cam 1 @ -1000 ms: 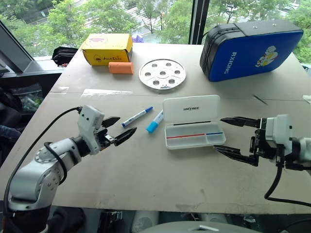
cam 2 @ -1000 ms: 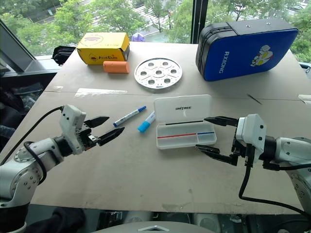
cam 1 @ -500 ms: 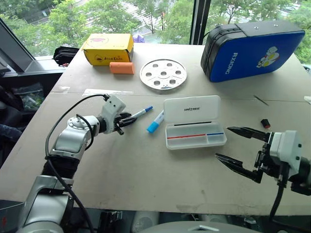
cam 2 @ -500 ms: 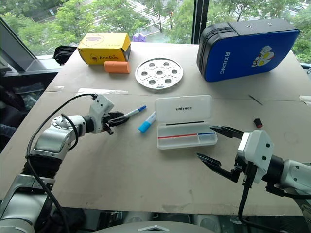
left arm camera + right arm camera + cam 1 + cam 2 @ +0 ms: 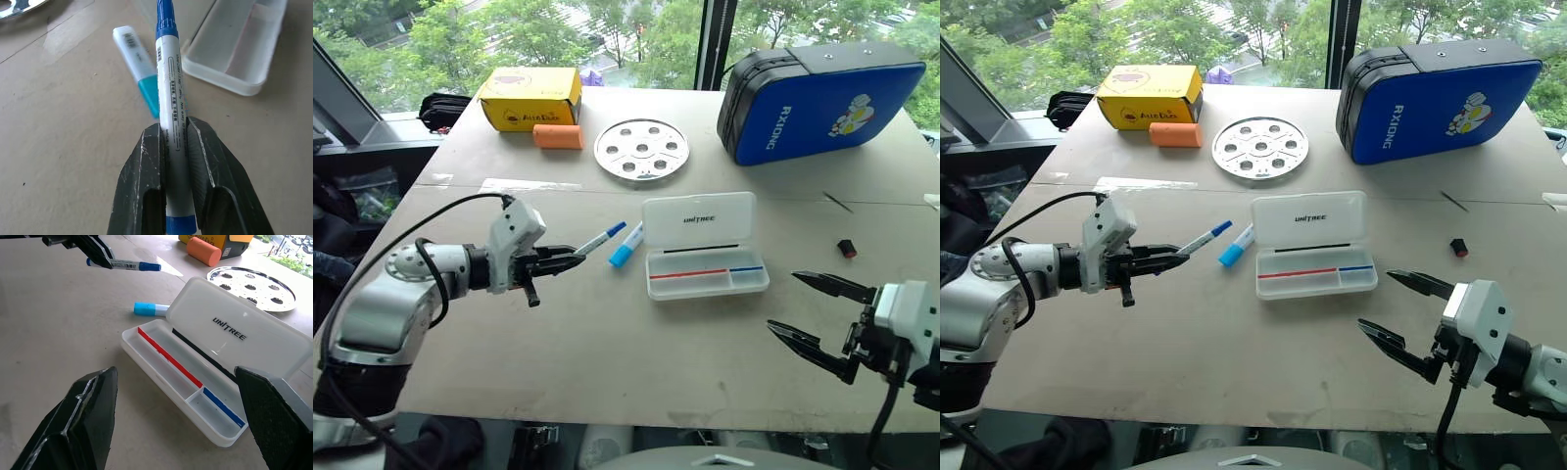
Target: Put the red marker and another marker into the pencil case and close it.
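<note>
Two grippers: ours.
Left gripper (image 5: 570,261): clenched on white blue-capped marker (image 5: 602,238), left of open white plastic pencil case (image 5: 705,248).
Right gripper (image 5: 815,313): released, right of case.

The left gripper (image 5: 570,261) reached out nearly level from a bent elbow, its two black fingers (image 5: 146,181) pinched tight on a blue-capped marker (image 5: 172,122) that ran straight out between the jaws and beyond the tips. The right gripper (image 5: 820,311) hung low on the other side, pointing inward, one finger above the other, jaws spread wide with nothing held between them.
</note>
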Robot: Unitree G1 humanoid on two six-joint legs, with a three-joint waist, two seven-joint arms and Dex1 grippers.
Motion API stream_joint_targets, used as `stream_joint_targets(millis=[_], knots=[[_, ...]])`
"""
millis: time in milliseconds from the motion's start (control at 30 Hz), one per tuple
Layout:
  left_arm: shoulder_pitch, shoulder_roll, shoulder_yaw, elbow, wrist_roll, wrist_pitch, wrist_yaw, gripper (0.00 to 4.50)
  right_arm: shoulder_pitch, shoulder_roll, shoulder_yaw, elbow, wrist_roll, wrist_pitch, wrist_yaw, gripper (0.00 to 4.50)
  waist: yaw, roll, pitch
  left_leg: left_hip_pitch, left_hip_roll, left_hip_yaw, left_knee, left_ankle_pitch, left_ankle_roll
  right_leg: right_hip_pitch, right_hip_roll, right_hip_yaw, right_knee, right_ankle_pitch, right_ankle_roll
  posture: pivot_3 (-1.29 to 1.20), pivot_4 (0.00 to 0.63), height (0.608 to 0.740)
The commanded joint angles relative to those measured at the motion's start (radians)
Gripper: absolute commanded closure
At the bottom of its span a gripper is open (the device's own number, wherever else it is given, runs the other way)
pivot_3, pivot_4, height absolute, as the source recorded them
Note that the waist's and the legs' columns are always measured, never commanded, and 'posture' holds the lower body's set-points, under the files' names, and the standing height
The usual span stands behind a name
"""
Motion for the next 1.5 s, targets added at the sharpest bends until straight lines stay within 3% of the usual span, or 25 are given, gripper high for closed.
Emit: stream_joint_targets(millis=[33, 167, 367, 667, 700, 767, 800, 867, 933, 1067, 1200, 1300, 1500], knots=[[-0.188, -0.065, -0.182, -0.026, 0.018, 0.09, 0.011, 4.4, 0.044, 0.007, -0.072, 0.017, -0.004, -0.052, 0.049, 0.69, 0.003, 0.0, 0.0, -0.001, 0.0, 0.001, 0.002, 0.0, 0.0, 0.0, 0.0, -0.001, 0.0, 0.0, 0.0, 0.0, 0.15, 0.74], [-0.385, -0.192, -0.376, 0.089, 0.115, 0.124, 0.031, 4.4, 0.086, 0.009, -0.128, 0.016, 0.001, -0.067, 0.072, 0.69, -0.002, -0.001, 0.0, -0.003, -0.003, 0.001, 0.005, 0.0, 0.0, 0.0, 0.002, -0.002, 0.0, 0.0, 0.0, 0.0, 0.15, 0.74], [-0.53, -0.33, -0.545, 0.265, 0.232, 0.059, 0.004, 4.4, 0.13, 0.012, -0.176, 0.008, -0.01, -0.079, 0.09, 0.69, -0.021, 0.001, 0.0, -0.003, 0.0, 0.001, 0.008, -0.002, 0.003, 0.0, 0.006, 0.0, 0.002, 0.0, 0.0, 0.0, 0.15, 0.74], [-0.598, -0.449, -0.665, 0.464, 0.385, -0.104, -0.067, 4.4, 0.103, -0.001, -0.163, -0.002, -0.017, -0.067, 0.071, 0.69, -0.019, 0.0, 0.0, -0.004, -0.001, 0.001, 0.009, -0.002, 0.003, 0.0, 0.006, 0.0, 0.001, 0.0, 0.0, 0.0, 0.15, 0.74], [-0.6, -0.458, -0.67, 0.472, 0.408, -0.121, -0.058, 3.6, 0.106, 0.0, -0.166, -0.004, -0.015, -0.066, 0.071, 0.69, -0.018, 0.0, 0.0, -0.004, -0.001, 0.001, 0.009, -0.002, 0.003, 0.0, 0.006, 0.0, 0.001, 0.0, 0.0, 0.0, 0.15, 0.74], [-0.593, -0.465, -0.657, 0.458, 0.417, -0.113, -0.048, 3.1, 0.112, 0.003, -0.171, -0.005, -0.014, -0.068, 0.072, 0.69, -0.015, 0.0, 0.0, -0.004, -0.001, 0.001, 0.009, -0.002, 0.003, 0.0, 0.005, 0.0, 0.001, 0.0, 0.0, 0.0, 0.15, 0.74], [-0.585, -0.462, -0.641, 0.439, 0.412, -0.102, -0.048, 2.46, 0.115, 0.004, -0.173, -0.006, -0.013, -0.068, 0.073, 0.69, -0.014, 0.0, 0.0, -0.004, -0.001, 0.001, 0.009, -0.002, 0.003, 0.0, 0.005, 0.0, 0.001, 0.0, 0.0, 0.0, 0.15, 0.74], [-0.546, -0.418, -0.562, 0.344, 0.344, -0.016, -0.065, 1.65, 0.119, 0.006, -0.17, -0.008, -0.008, -0.067, 0.075, 0.69, -0.014, 0.0, 0.0, -0.004, -0.001, 0.001, 0.009, -0.002, 0.003, 0.0, 0.005, 0.0, 0.001, 0.0, 0.0, 0.0, 0.15, 0.74], [-0.5, -0.371, -0.482, 0.249, 0.273, 0.067, -0.075, 1.65, 0.123, 0.006, -0.166, -0.008, -0.003, -0.069, 0.08, 0.69, -0.023, 0.001, 0.001, -0.004, 0.0, -0.001, 0.009, -0.002, 0.004, 0.0, 0.005, 0.001, 0.002, 0.0, 0.0, 0.0, 0.15, 0.74], [-0.31, -0.344, -0.171, 0.008, 0.128, 0.312, 0.079, 1.65, 0.097, -0.004, -0.139, -0.01, 0.017, -0.064, 0.082, 0.69, -0.03, 0.003, 0.001, -0.003, 0.003, -0.005, 0.009, -0.002, 0.004, 0.0, 0.005, 0.0, 0.003, 0.0, 0.0, 0.0, 0.15, 0.74], [-0.134, -0.355, 0.014, -0.133, 0.129, 0.404, 0.25, 1.65, 0.05, -0.012, -0.102, -0.001, 0.025, -0.051, 0.07, 0.69, -0.024, 0.003, 0.001, -0.003, 0.003, -0.005, 0.009, -0.002, 0.004, 0.0, 0.004, 0.0, 0.003, 0.0, 0.0, 0.0, 0.15, 0.74], [-0.061, -0.395, 0.034, -0.166, 0.162, 0.399, 0.365, 1.65, 0.004, -0.024, -0.074, 0.012, 0.034, -0.039, 0.064, 0.69, -0.006, 0.002, 0.001, -0.004, 0.002, -0.006, 0.011, -0.002, 0.004, 0.001, 0.003, -0.001, 0.003, 0.0, 0.0, 0.0, 0.15, 0.74], [-0.04, -0.469, -0.088, -0.088, 0.25, 0.297, 0.503, 1.65, -0.051, -0.05, -0.058, 0.032, 0.041, -0.019, 0.069, 0.69, 0.001, 0.002, 0.001, -0.004, 0.0, -0.006, 0.012, -0.002, 0.004, 0.002, 0.001, -0.001, 0.002, 0.0, 0.0, 0.0, 0.15, 0.74]])
